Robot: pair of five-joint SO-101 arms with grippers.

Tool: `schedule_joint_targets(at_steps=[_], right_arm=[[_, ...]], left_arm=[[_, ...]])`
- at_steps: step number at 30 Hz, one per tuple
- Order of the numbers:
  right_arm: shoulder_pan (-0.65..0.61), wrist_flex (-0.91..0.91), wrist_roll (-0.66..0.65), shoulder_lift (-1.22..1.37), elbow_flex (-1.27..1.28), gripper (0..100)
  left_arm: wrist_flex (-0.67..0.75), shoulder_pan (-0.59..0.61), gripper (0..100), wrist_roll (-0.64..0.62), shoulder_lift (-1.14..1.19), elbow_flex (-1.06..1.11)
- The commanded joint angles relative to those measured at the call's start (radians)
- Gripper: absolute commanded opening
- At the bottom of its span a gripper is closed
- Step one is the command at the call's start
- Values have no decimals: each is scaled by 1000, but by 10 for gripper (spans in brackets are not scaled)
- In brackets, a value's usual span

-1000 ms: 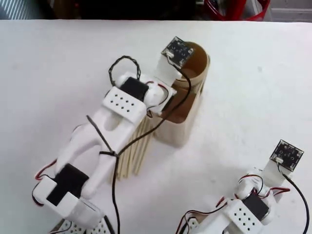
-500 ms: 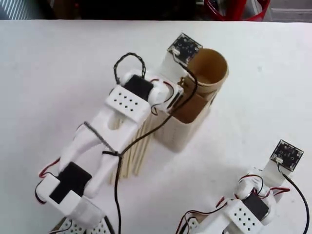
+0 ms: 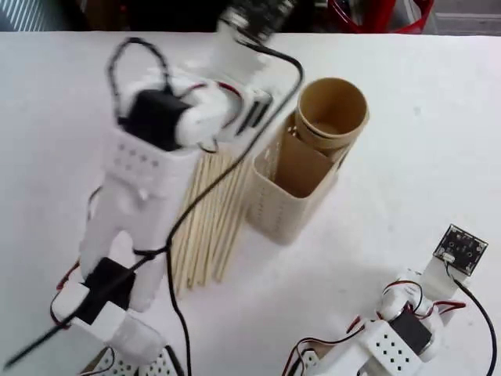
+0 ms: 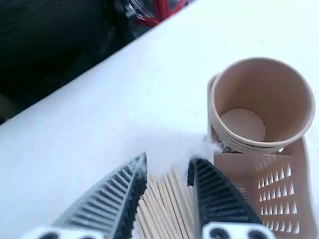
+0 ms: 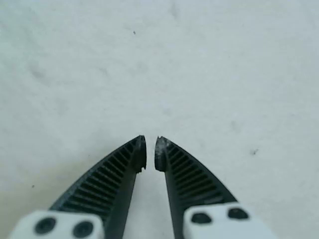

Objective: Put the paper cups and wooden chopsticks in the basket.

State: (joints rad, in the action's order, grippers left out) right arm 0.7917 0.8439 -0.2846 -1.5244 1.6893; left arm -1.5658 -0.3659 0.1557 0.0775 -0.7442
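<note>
Stacked brown paper cups [image 3: 333,113] lean out of the far end of the beige perforated basket [image 3: 286,207] at the table's middle. A bundle of wooden chopsticks [image 3: 205,223] lies on the table against the basket's left side. My left arm [image 3: 156,149] is raised above the chopsticks, left of the cups. Its gripper [image 4: 168,168] is open and holds nothing, hanging over the chopsticks' [image 4: 164,206] far ends, with the cups [image 4: 259,102] and basket [image 4: 281,191] off to one side. My right gripper [image 5: 150,149] is shut on nothing, low over bare table at the front right [image 3: 407,329].
The white table's far edge runs along the top of the high view, with a red object [image 3: 376,16] and dark clutter beyond it. Open tabletop lies to the right of the basket and across the far left.
The left gripper has let go of the cup in the basket, and the arm has lifted up and swung back to the left. The cups stay leaning in the basket. The right arm is unmoved.
</note>
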Motion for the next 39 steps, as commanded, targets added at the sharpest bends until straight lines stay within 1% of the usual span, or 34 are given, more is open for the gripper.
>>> schedule_joint_targets(at_steps=[1,2,4,7,10,12,15,17,18,21,23,26,28,32,34,35,39], right_arm=[[13,-13,8,2,6,45],[13,-13,8,2,6,45],[12,-13,8,1,6,45],[4,-13,8,-5,6,45],[-39,-38,14,-7,6,45],[-111,-68,12,-7,6,45],[-236,-116,9,-7,5,45],[-302,-128,8,-7,0,45],[-325,-128,6,-7,-2,45],[-349,-116,-68,-7,-18,45],[-349,-76,-75,-7,-55,45],[-343,51,-74,-7,-133,45],[-343,99,-74,-7,-163,45],[-341,101,-74,-7,-161,41],[-318,96,-74,-10,-152,14],[-302,84,-74,-22,-141,17],[-249,84,-74,-148,-66,18]], left_arm=[[-176,96,153,9,-18,-319],[-216,113,153,9,-15,-345],[-226,162,153,9,-21,-284],[-222,252,154,31,-15,-92],[-184,317,154,63,-19,190],[-91,331,154,71,-21,397],[149,331,155,92,-21,703],[287,331,155,95,-22,864],[330,332,155,100,-22,910],[368,349,155,98,-13,964],[414,331,155,95,-13,1008],[473,297,154,95,-12,1060],[514,283,154,94,-12,1094],[557,271,154,92,-12,1123],[568,271,154,92,-10,1125],[568,271,154,92,-7,1125],[605,268,154,92,79,1108]])
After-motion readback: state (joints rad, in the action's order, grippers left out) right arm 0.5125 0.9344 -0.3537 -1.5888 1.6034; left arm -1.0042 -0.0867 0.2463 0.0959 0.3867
